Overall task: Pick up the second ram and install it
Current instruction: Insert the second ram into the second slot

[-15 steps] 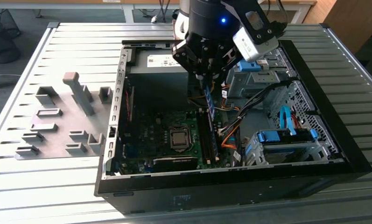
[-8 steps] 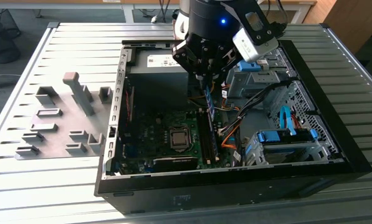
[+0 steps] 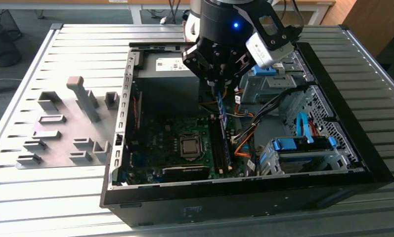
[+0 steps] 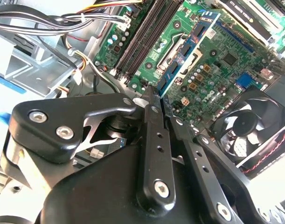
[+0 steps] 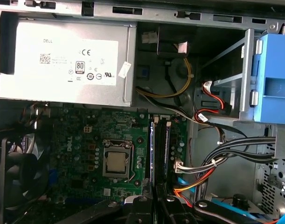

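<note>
My gripper hangs inside the open computer case, shut on the second ram, a thin blue board. In the second wrist view the black fingers clamp one end of the ram, and its dark chips point out over the green motherboard. In the first wrist view the ram appears edge-on as a thin blue line beyond my gripper, running beside the long black memory slots. It sits above the board, apart from the slots.
Grey fixture blocks stand on the slatted table at the exterior view's left. Inside the case are the power supply, processor socket, fan, cable bundles and blue drive-bay latches.
</note>
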`<state>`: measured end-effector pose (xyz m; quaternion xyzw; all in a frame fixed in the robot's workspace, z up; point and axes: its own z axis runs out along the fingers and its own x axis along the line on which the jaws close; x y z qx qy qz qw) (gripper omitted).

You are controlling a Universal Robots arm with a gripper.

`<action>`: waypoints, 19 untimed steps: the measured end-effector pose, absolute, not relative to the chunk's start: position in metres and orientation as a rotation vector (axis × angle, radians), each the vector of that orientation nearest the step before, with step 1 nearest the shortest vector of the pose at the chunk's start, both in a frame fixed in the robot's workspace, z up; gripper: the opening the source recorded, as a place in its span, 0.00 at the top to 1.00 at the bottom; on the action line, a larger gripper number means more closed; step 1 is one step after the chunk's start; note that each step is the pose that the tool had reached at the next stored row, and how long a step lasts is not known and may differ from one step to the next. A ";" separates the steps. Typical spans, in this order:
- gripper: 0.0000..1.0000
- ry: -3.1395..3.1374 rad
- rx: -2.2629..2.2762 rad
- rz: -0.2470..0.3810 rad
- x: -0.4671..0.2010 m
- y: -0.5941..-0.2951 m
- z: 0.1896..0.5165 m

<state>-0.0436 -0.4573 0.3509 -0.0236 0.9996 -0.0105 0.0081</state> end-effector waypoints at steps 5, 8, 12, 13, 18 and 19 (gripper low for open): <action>0.86 3.124 -0.074 -0.033 -0.044 -0.457 0.349; 0.86 3.124 -0.074 -0.033 -0.044 -0.457 0.348; 0.86 3.125 -0.074 -0.033 -0.043 -0.457 0.344; 0.86 3.126 -0.074 -0.034 -0.043 -0.457 0.343; 0.86 3.127 -0.073 -0.034 -0.043 -0.457 0.334; 0.86 3.127 -0.073 -0.034 -0.043 -0.457 0.332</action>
